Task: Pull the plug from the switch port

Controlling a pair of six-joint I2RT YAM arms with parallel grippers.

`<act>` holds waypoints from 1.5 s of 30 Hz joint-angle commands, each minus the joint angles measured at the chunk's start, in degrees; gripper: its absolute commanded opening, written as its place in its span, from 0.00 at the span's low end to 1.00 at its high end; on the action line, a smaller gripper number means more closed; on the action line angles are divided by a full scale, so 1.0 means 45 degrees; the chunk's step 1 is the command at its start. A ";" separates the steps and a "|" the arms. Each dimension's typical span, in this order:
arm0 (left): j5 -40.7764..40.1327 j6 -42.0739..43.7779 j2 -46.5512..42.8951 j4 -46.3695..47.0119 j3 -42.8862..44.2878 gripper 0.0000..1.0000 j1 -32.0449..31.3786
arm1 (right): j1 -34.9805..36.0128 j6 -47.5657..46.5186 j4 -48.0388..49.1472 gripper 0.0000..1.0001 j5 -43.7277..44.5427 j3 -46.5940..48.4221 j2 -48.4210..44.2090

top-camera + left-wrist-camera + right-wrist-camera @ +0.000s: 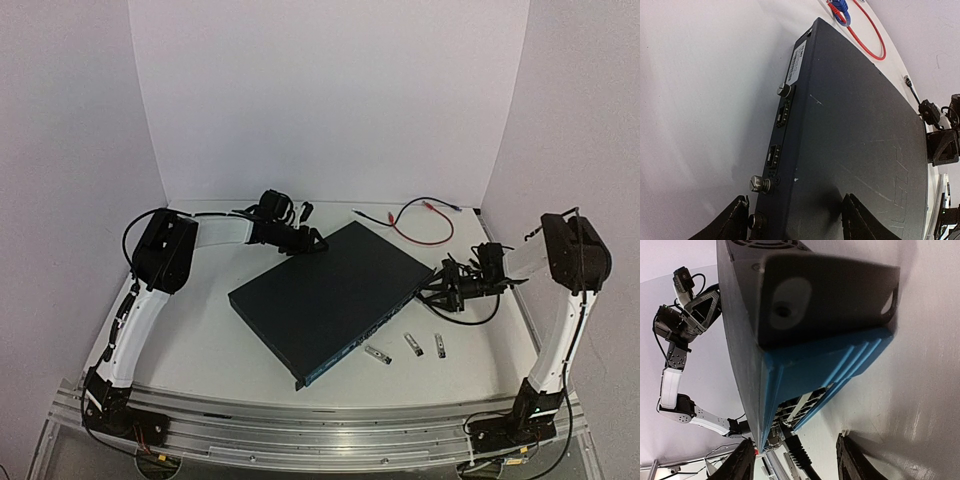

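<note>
- Top view: the switch (325, 295) lies diagonally on the bench (200, 340), its port face turned near-right. The left gripper (305, 240) is at its far-left edge. The right gripper (447, 285) is at its right end, where the plug sits. If you pull off the port's axis, the switch may pivot on the bench and sweep into the small modules (410, 343) lying just off its port face.
- Left wrist view: the left fingers (735, 222) are part open astride the far-left edge of the switch (855, 140), one over the top panel and one at the rear face. This appears to be your only brace. It covers little of the edge, so a sharp tug may slide the smooth case out from between the fingers.
- Right wrist view: the plug (795, 450) is seated in the port row (800, 407) on the blue front face (825, 370). The right fingers (850, 460) stand released on either side of its ribbed boot, not touching it.
- You cannot tell whether a latch tab is pressed. If the latch is engaged, the pull drags the whole switch.
- If you grip the boot or the cable rather than the plug body, expect strain on the cable, or the fingers slipping off.
</note>
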 commanded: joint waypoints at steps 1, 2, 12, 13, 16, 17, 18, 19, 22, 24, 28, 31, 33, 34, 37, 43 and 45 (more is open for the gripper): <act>-0.1199 0.0295 0.0868 -0.2864 -0.0372 0.62 0.0058 | 0.0041 0.0054 0.0135 0.53 -0.0074 0.0074 0.0307; -0.1190 0.0287 0.0883 -0.2884 -0.0331 0.62 0.0058 | 0.0073 0.0000 0.0128 0.53 -0.0140 0.0058 0.0334; -0.1251 0.0252 0.0906 -0.3091 -0.0236 0.62 0.0057 | 0.0264 -0.0255 0.0130 0.50 -0.0478 0.0118 0.0640; -0.1267 0.0252 0.0898 -0.3096 -0.0256 0.62 0.0056 | 0.0258 -0.0254 0.0136 0.49 -0.0455 0.0120 0.0665; -0.1277 0.0252 0.0894 -0.3093 -0.0243 0.62 0.0060 | 0.0266 -0.0236 0.0141 0.45 -0.0417 0.0064 0.0718; -0.1278 0.0252 0.0903 -0.3095 -0.0225 0.62 0.0062 | 0.0267 -0.0235 0.0141 0.45 -0.0400 0.0040 0.0748; -0.1275 0.0248 0.0900 -0.3090 -0.0218 0.62 0.0059 | 0.0267 -0.0231 0.0140 0.45 -0.0381 0.0028 0.0789; -0.1280 0.0239 0.0899 -0.3079 -0.0219 0.62 0.0059 | 0.0267 -0.0220 0.0139 0.45 -0.0353 0.0032 0.0829; -0.1258 0.0233 0.0908 -0.3086 -0.0228 0.62 0.0059 | 0.0257 -0.0222 0.0128 0.43 -0.0300 0.0033 0.0866; -0.1256 0.0233 0.0890 -0.3071 -0.0254 0.62 0.0058 | 0.0264 -0.0234 0.0137 0.40 -0.0232 0.0009 0.0845; -0.1249 0.0233 0.0886 -0.3070 -0.0282 0.62 0.0058 | 0.0264 -0.0245 0.0138 0.38 -0.0177 0.0016 0.0884; -0.1216 0.0233 0.0892 -0.3053 -0.0288 0.62 0.0060 | 0.0258 -0.0196 0.0135 0.38 -0.0122 0.0096 0.0937; -0.1214 0.0234 0.0882 -0.3053 -0.0295 0.62 0.0058 | 0.0266 -0.0166 0.0133 0.38 -0.0085 0.0141 0.0936; -0.1213 0.0233 0.0887 -0.3047 -0.0295 0.62 0.0051 | 0.0267 -0.0161 0.0136 0.38 -0.0073 0.0163 0.0936; -0.1195 0.0233 0.0892 -0.3017 -0.0318 0.62 0.0055 | 0.0470 -0.0078 0.0140 0.37 -0.0071 0.0268 0.0984; -0.1157 0.0210 0.0936 -0.2978 -0.0296 0.62 0.0042 | 0.0660 0.0178 0.0128 0.36 -0.0018 0.0473 0.1134; -0.1155 0.0196 0.0930 -0.2978 -0.0297 0.62 0.0040 | 0.0662 0.0228 0.0139 0.35 0.0032 0.0502 0.1142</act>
